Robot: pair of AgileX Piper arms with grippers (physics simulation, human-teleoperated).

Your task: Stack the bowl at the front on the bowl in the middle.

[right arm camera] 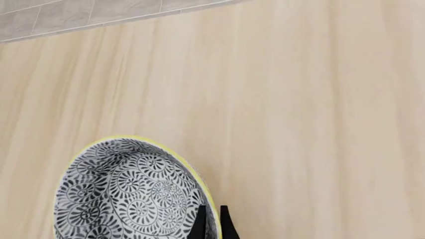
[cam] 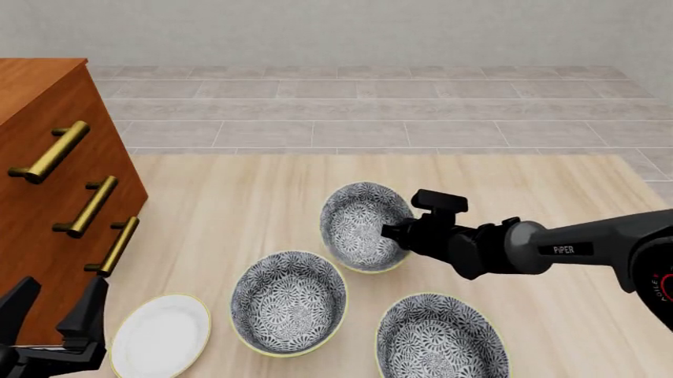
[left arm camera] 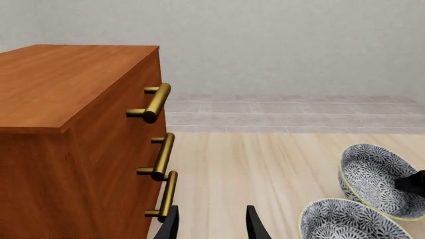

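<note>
The bowl at the front (cam: 358, 220), grey-and-white floral with a yellow rim, is tilted with its opening turned toward the left. My right gripper (cam: 387, 232) is shut on its right rim. The right wrist view shows the fingers (right arm camera: 212, 221) pinching that rim of the bowl (right arm camera: 126, 194). The bowl in the middle (cam: 288, 302) stands upright on the table, nearer and to the left of the held bowl. Both bowls show in the left wrist view, the held bowl (left arm camera: 371, 174) and the middle bowl (left arm camera: 349, 221). My left gripper (cam: 53, 323) is open and holds nothing, beside the dresser.
A third floral bowl (cam: 442, 337) stands at the near right. A flat white plate (cam: 161, 335) lies at the near left. A wooden dresser (cam: 42, 118) with brass handles (cam: 94, 206) fills the table's left side.
</note>
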